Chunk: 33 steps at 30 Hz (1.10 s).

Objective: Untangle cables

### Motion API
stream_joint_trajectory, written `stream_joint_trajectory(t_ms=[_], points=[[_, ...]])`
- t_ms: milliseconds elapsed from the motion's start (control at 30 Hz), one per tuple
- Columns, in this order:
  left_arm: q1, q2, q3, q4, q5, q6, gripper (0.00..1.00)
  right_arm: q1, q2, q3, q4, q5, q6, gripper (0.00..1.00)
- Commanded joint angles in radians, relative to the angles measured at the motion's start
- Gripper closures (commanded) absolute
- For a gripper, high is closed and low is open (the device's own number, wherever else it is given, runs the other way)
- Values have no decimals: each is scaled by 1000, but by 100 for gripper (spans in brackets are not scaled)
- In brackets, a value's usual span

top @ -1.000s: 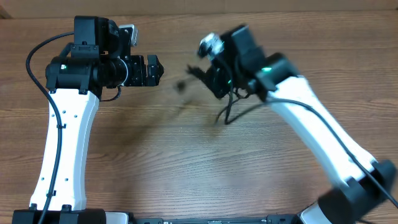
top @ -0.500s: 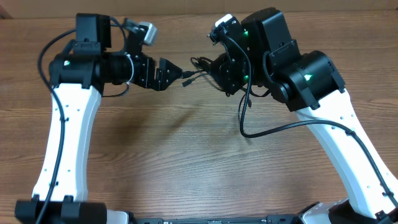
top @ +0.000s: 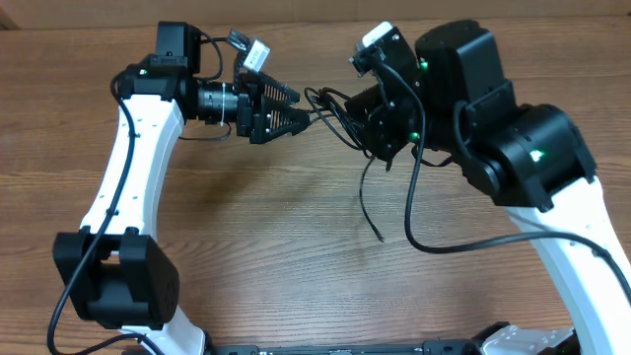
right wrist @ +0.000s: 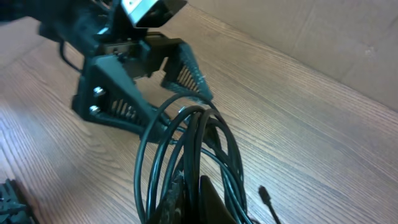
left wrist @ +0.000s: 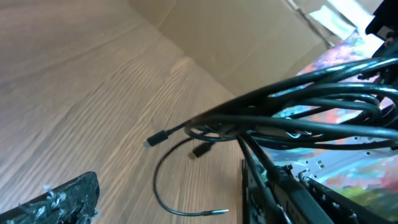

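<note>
The cables (top: 330, 102) are a bundle of thin black loops held in the air between my two grippers. My right gripper (top: 367, 110) is shut on the bundle; in the right wrist view its jaws (right wrist: 198, 186) pinch several strands of the cables (right wrist: 186, 143). One cord (top: 370, 207) hangs from the bundle above the table. My left gripper (top: 296, 111) is open, its fingertips at the left edge of the loops. In the left wrist view the cables (left wrist: 298, 106) cross above the right finger, and loose plug ends (left wrist: 152, 140) hang over the wood.
The wooden table (top: 246, 256) lies under both arms. A cardboard wall (right wrist: 323, 37) stands at the back edge. The right arm's own thick black wire (top: 444, 242) loops down beside the hanging cord.
My left arm has swung right and its open gripper has reached the loops. My right gripper has shifted slightly right with the bundle, and one cord now hangs lower.
</note>
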Motion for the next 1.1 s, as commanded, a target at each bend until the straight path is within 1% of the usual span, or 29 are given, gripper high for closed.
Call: stream_joint_trajectory(t_ms=[0,200,267,300,400,633,733,900,967,1000,1067], points=[[-14,6,19,39,97,51,0,4,-26,21,5,-58,7,96],[-13,6,19,167,187,51,0,4,-27,21,5,-216,7,96],[-13,6,19,225,236,51,0,4,-27,21,5,-230,6,96],[-13,6,20,263,237,35,0,4,-27,21,5,-231,7,96],[-13,6,20,378,237,-64,0,4,-27,21,5,-230,6,96],[-13,6,20,561,237,-226,0,4,-27,21,7,-230,-5,96],[-13,6,20,691,237,-356,0,4,-27,21,7,-230,-5,96],[-23,6,20,858,237,-511,0,4,-27,21,7,-230,-5,96],[-41,6,20,949,237,-579,6,4,-27,21,7,-230,-5,96],[-52,6,20,982,237,-605,8,4,-27,21,6,-230,-5,96],[-78,6,20,1018,235,-620,16,4,-27,21,3,-230,-5,96]])
